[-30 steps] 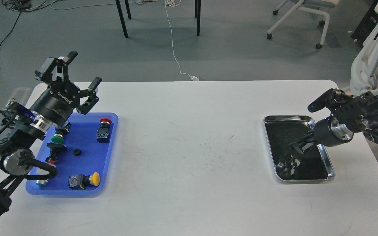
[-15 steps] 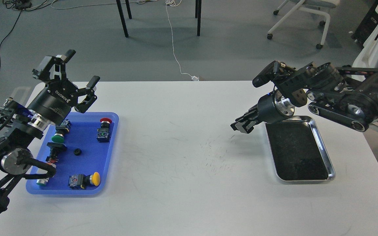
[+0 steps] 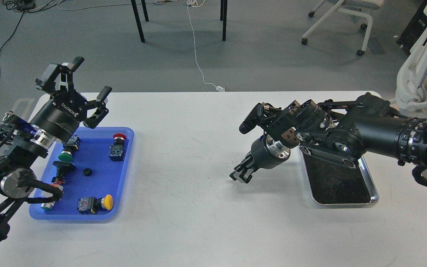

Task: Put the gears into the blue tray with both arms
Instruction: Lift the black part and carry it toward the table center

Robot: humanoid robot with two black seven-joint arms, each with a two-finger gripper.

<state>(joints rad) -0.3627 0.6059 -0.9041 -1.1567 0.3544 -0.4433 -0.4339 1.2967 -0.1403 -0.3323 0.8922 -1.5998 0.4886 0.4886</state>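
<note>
One gear (image 3: 86, 172) lies flat on the floor of the blue tray (image 3: 124, 174), near its middle, apart from the push-button switches around it — a red-capped one (image 3: 117, 147) toward the far right corner, a green-capped one (image 3: 65, 153) to the left, a yellow-capped one (image 3: 95, 204) near the front rim. The tray sits at the left end of the white table (image 3: 198, 222). Above its far left corner the left gripper (image 3: 89, 79) hangs in the air with its fingers spread wide, holding nothing. The right arm reaches across from the right edge, over the silver metal tray (image 3: 371, 185) with its black liner. The right gripper (image 3: 242, 174) points down at the tabletop left of that tray, roughly at the table's middle; its fingertips look drawn close together, but whether anything is pinched between them cannot be told — the tips are small and dark.
</note>
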